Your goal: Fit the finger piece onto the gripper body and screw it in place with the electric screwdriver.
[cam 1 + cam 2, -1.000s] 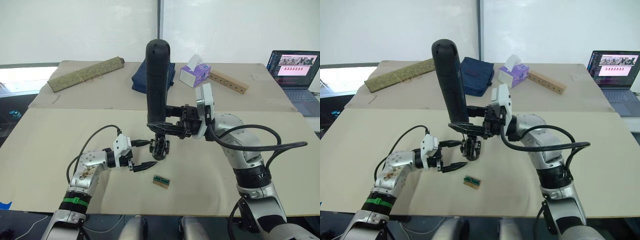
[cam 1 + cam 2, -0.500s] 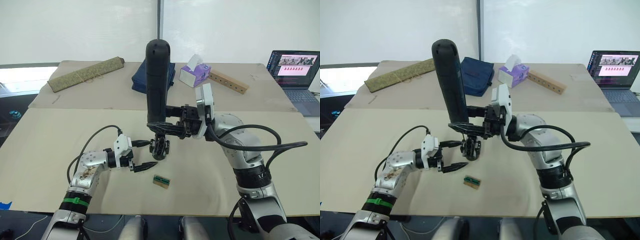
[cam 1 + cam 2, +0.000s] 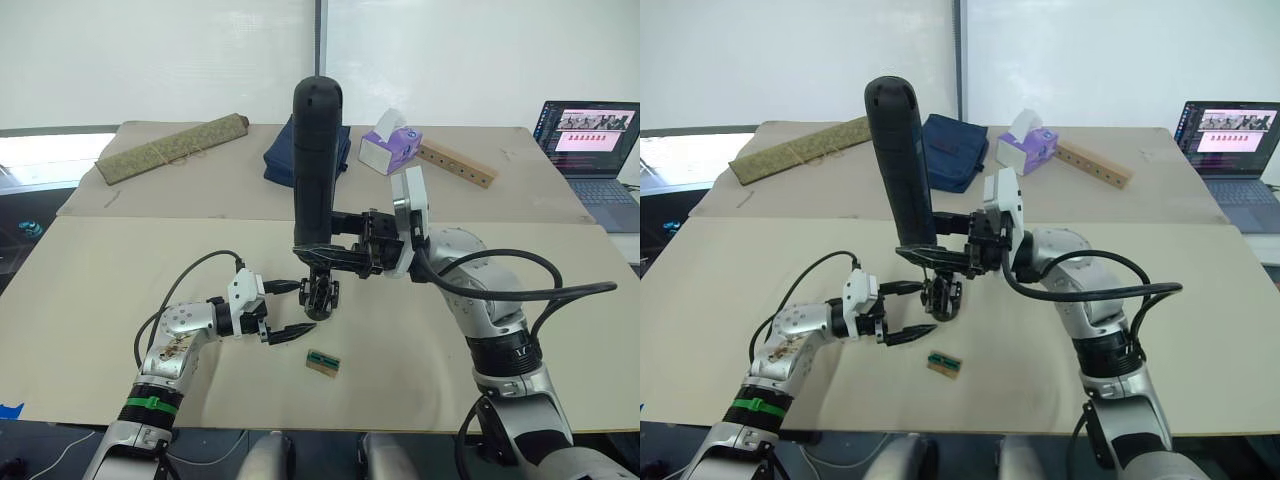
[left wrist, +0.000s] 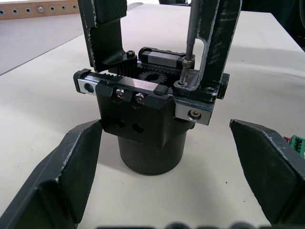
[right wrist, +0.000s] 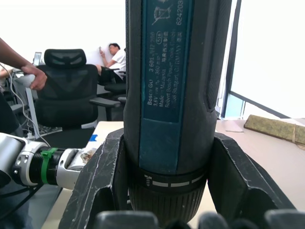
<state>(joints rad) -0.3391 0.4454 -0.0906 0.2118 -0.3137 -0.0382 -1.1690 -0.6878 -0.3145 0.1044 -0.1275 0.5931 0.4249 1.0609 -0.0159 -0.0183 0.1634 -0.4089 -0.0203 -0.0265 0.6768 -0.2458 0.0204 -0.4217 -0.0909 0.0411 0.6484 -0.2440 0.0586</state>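
Your right gripper [image 3: 335, 250] clamps the electric screwdriver [image 3: 315, 165] upright, bit on the gripper body [image 4: 147, 121]; left gripper [image 3: 285, 310] gapes beside it.

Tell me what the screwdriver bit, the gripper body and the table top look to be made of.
Bit: bare metal, a thin shiny grey rod. Gripper body: probably matte black plastic or anodised metal, with bright metal screws and end plates. Table: pale beige, dull and smooth, likely laminate or painted board; the exact material is unclear.

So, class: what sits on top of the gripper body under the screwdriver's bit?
On the gripper body lies the finger piece; the electric screwdriver bit rests in it. The screw is visible.
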